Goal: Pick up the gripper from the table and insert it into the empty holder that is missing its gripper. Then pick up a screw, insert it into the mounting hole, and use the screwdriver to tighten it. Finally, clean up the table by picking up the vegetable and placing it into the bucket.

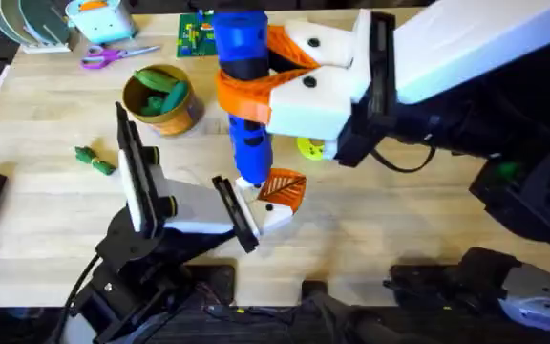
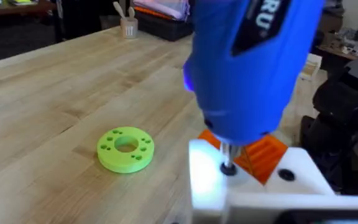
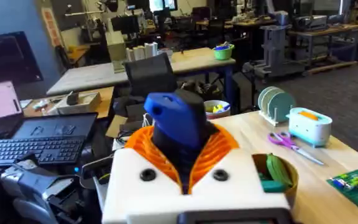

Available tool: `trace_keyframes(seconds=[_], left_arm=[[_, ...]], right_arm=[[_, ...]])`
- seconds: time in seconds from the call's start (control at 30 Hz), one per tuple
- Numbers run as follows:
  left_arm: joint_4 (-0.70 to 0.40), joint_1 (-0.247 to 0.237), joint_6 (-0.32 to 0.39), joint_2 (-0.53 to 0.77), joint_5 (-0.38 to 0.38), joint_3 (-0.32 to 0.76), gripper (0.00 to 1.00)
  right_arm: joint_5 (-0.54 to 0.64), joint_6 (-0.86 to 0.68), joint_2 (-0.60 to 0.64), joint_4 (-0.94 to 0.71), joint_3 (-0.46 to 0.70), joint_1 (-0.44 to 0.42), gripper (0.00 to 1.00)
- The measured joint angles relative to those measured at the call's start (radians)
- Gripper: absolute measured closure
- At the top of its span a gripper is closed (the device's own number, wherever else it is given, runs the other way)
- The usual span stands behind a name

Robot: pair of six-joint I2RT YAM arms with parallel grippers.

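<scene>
Stage, judged from the layout: the tightening step is under way; cleanup looks unfinished.

Landmark is the bucket point(image 1: 160, 97), upper left area of the table point(image 1: 46, 191).

Left of the bucket and a bit toward the arm bases: the vegetable point(image 1: 95, 160) lies flat on the wood, well apart from the bucket, long axis slanting, one end toward the bucket side. It is not binned yet. The bucket already has green items inside.

Right of the bucket and nearer the bases: the left gripper point(image 1: 194, 205) lies roughly level, with white mounts on black fingers; its jaws are closed together and hold nothing that I can see. At its tip sits the holder point(image 1: 273, 218) with the orange gripper point(image 1: 285, 188) seated on it, so insertion looks done.

Further right of the bucket: the screwdriver point(image 1: 244, 96) stands nearly upright, long axis vertical, silver tip down. In the left wrist view the tip sits on a dark screw head point(image 2: 228, 168) in the white mount, so the screw appears placed; I cannot tell how tight it is.

The right gripper point(image 1: 289, 76), with orange ribbed pads, is clamped around the blue handle; in the right wrist view the handle's butt end pokes up between the pads.

Lime-green disc point(image 2: 125, 148) rests on the table beyond the screwdriver, right of the bucket, untouched.

Left to do: finish tightening, then put the vegetable into the bucket.
</scene>
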Motion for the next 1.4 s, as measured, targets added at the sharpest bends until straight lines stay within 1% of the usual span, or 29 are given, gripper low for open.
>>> trace_keyframes(seconds=[0.6, 0.8, 0.93, 1.03, 1.13, 1.27, 1.4], left_arm=[[0.000, 0.000, 0.000, 0.000, 0.000, 0.000, 0.989], [0.000, 0.000, 0.000, 0.000, 0.000, 0.000, 0.989], [0.000, 0.000, 0.000, 0.000, 0.000, 0.000, 0.989], [0.000, 0.000, 0.000, 0.000, 0.000, 0.000, 0.989], [0.000, 0.000, 0.000, 0.000, 0.000, 0.000, 0.989], [0.000, 0.000, 0.000, 0.000, 0.000, 0.000, 0.989], [0.000, 0.000, 0.000, 0.000, 0.000, 0.000, 0.989]], right_arm=[[0.000, 0.003, 0.000, -0.001, 0.000, 0.000, 0.978], [0.000, 0.003, 0.000, 0.108, 0.000, 0.000, 0.978], [-0.004, -0.001, 0.000, 0.104, 0.000, -0.009, 0.978], [0.001, -0.037, 0.000, 0.063, 0.000, -0.051, 0.978], [0.058, -0.119, 0.000, -0.042, 0.000, -0.130, 0.978], [0.190, -0.285, 0.012, -0.187, 0.000, -0.256, 0.978], [0.355, -0.448, 0.066, -0.305, 0.000, -0.351, 0.978]])
